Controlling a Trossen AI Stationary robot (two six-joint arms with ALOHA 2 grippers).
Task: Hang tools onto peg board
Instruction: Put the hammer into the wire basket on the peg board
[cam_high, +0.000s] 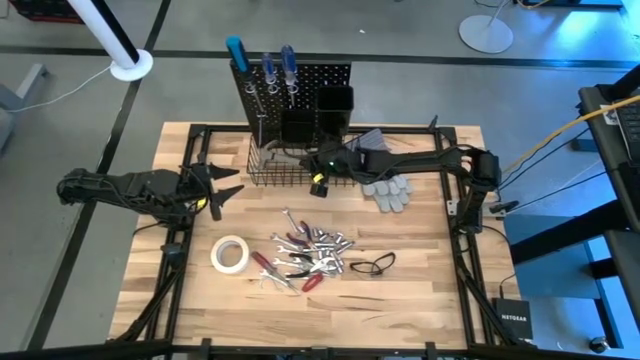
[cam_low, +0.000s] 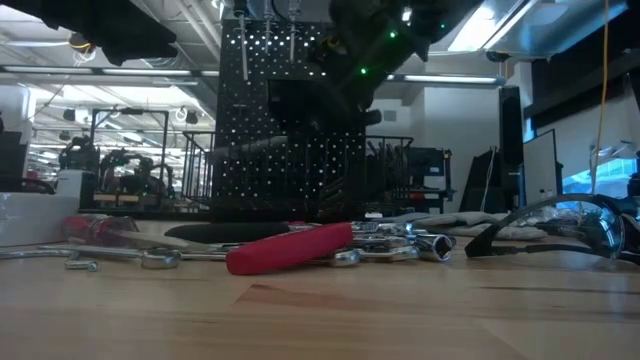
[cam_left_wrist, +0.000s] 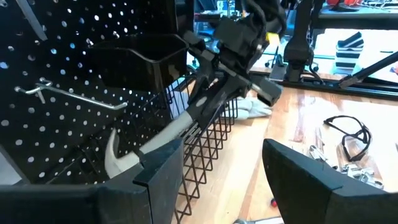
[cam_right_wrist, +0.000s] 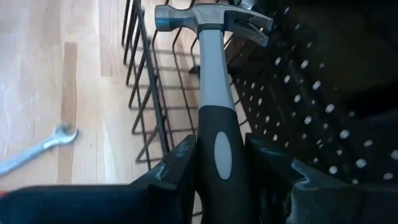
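The peg board (cam_high: 300, 85) stands upright at the table's far side, with screwdrivers (cam_high: 270, 70) hanging on it and a black wire basket (cam_high: 275, 170) at its foot. My right gripper (cam_right_wrist: 221, 149) reaches in from the table's right and is shut on a hammer (cam_right_wrist: 214, 93). The hammer's steel head (cam_right_wrist: 211, 18) is over the basket, close to the board. My left gripper (cam_high: 228, 190) waits open at the table's left, clear of everything. More tools (cam_high: 310, 255) lie in a pile on the table's near half, beside a white tape roll (cam_high: 229, 253). My right gripper pinches the hammer's black rubber grip (cam_right_wrist: 214, 180) between its two fingers, one on each flat side. It comes from the table's right, slanting down, and the hammer runs on forward in line with the fingers. The hammer is lifted, its head (cam_left_wrist: 118, 155) lowest, by the basket's wires.
Grey work gloves (cam_high: 388, 190) lie under the right arm, right of the basket. Safety glasses (cam_high: 372, 265) lie right of the tool pile. Black bins (cam_high: 335, 105) hang on the board, and a long silver hook (cam_left_wrist: 74, 96) sticks out of it. Bare wood lies along the near edge.
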